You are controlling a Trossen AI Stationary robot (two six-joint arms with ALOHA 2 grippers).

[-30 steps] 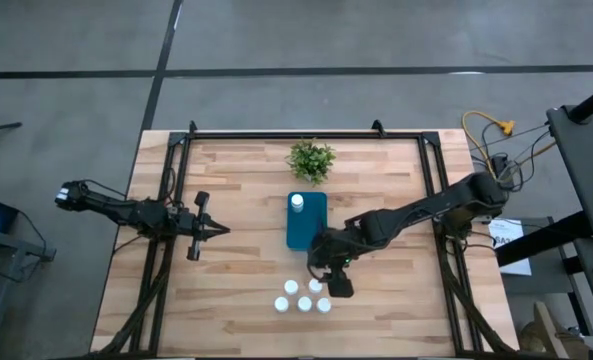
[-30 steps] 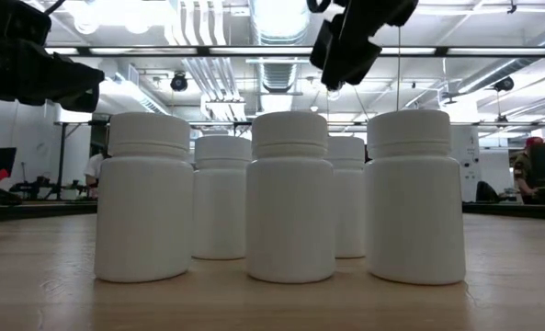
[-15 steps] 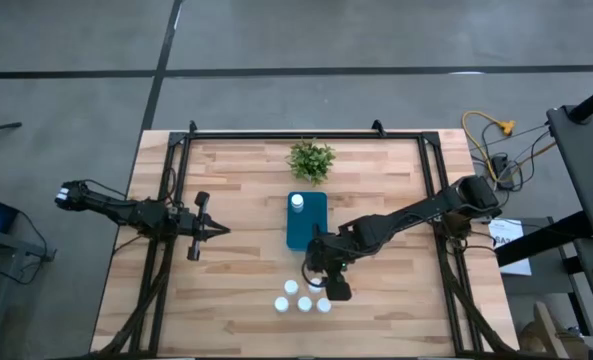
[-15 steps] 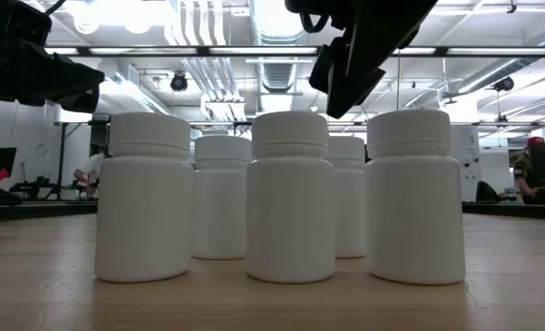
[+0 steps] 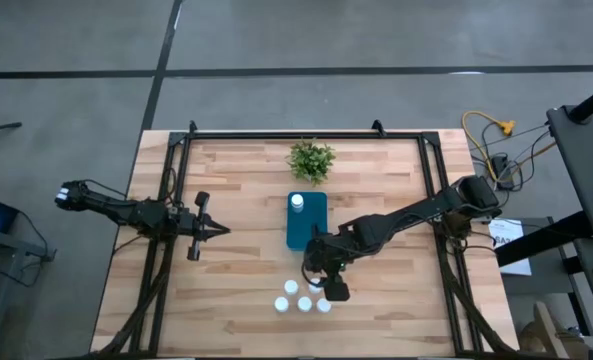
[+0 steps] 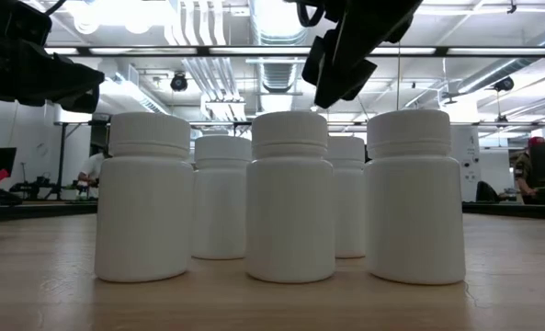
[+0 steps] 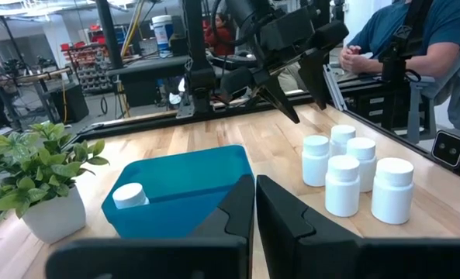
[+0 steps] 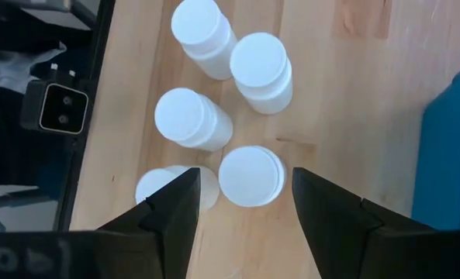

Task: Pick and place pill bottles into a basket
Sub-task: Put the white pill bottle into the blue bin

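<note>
On the wooden table [image 5: 236, 170], one bottle [image 5: 297, 201] lay in the basket [image 5: 306, 222] while five bottles [image 5: 304, 296] stood clustered nearby. My right gripper [image 8: 241, 203] hovered open over one cap; the left gripper [image 5: 219, 229] waited shut, well apart. Next I judged a straight descent and squeeze. I read no labels.

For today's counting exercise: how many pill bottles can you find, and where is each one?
6. One pill bottle stands inside the basket; five more cluster on the table in front of it, below the right tool.
</note>
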